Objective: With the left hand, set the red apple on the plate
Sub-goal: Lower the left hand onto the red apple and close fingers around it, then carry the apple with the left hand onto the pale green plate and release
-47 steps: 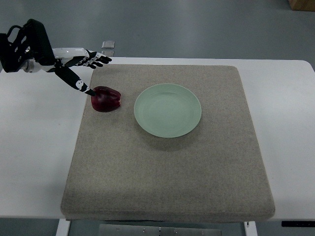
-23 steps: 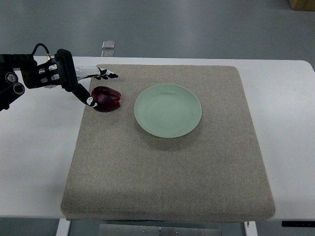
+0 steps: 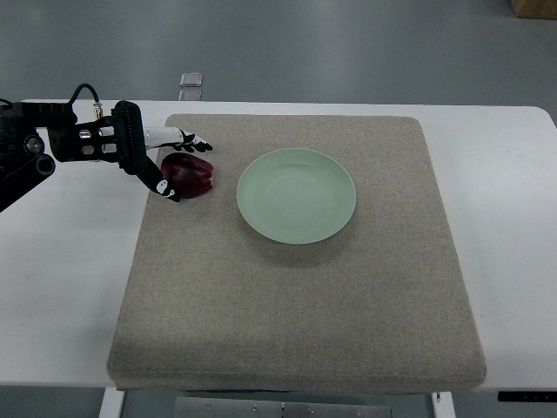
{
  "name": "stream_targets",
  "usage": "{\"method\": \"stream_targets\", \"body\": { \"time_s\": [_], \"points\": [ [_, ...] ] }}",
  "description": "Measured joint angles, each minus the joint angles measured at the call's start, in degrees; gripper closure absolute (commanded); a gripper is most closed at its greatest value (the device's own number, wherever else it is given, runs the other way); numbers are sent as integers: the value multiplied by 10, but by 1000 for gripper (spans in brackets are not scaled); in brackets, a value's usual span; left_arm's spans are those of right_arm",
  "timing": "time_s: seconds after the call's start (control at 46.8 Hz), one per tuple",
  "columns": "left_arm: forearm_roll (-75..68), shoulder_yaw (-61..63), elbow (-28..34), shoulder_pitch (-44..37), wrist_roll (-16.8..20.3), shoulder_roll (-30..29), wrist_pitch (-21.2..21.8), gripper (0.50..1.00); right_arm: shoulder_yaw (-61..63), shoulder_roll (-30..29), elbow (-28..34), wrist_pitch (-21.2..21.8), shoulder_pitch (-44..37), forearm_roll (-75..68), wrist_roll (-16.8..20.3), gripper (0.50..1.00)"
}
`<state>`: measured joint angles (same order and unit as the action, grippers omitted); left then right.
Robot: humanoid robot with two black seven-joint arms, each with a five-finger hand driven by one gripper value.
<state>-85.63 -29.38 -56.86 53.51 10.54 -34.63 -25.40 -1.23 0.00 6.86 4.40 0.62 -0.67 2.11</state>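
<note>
Nothing placed yet: red apple (image 3: 188, 175) near mat's (image 3: 296, 322) far-left corner, beside empty plate (image 3: 297, 195); left hand (image 3: 157, 157) cupping it, grasp unclear; lifting, carrying, releasing left.

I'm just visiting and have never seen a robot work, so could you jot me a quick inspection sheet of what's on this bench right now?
Surface: white table with a grey mat on it.
Job's things: red apple on the mat, left of the empty green plate.
Clutter: nothing seen on the mat.
Robot hands: left robot hand against the apple, fingers around it, grasp unclear; right not in view.
Cables: black cable looped on the left arm.
Surroundings: grey floor, small metal piece beyond the table, brown box corner.
</note>
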Motion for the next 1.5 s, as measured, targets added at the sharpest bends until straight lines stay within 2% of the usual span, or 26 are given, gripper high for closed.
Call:
{"method": "stream_targets", "body": {
  "time_s": [0.064,0.278,0.449,0.556,0.833,0.983,1.004,1.026,1.047,1.09,1.111,1.389,1.496],
  "points": [
    [-2,2,0,1,0,0,-1,1000,0,0,0,0,0,0,0,570],
    [-8,6,-11,12,3,-6,-7,1000,0,0,0,0,0,0,0,570],
    [-5,3,-26,56,37,-8,-7,1000,0,0,0,0,0,0,0,570],
    [-4,5,-39,64,41,3,-8,1000,0,0,0,0,0,0,0,570],
    [-8,23,-34,60,40,88,3,1000,0,0,0,0,0,0,0,570],
    [-10,58,-23,62,39,116,42,1000,0,0,0,0,0,0,0,570],
    [-10,62,-21,63,39,119,47,986,0,0,0,0,0,0,0,570],
    [-10,67,-19,64,39,123,52,937,0,0,0,0,0,0,0,572],
    [-10,70,-17,64,39,125,55,845,0,0,0,0,0,0,0,572],
    [-11,74,-13,65,39,127,59,571,0,0,0,0,0,0,0,570],
    [-11,76,-12,65,39,128,61,508,0,0,0,0,0,0,0,572],
    [10,80,-1,69,38,136,66,504,0,0,0,0,0,0,0,572],
    [67,80,-3,89,39,136,66,501,0,0,0,0,0,0,0,570]
  ]
}}
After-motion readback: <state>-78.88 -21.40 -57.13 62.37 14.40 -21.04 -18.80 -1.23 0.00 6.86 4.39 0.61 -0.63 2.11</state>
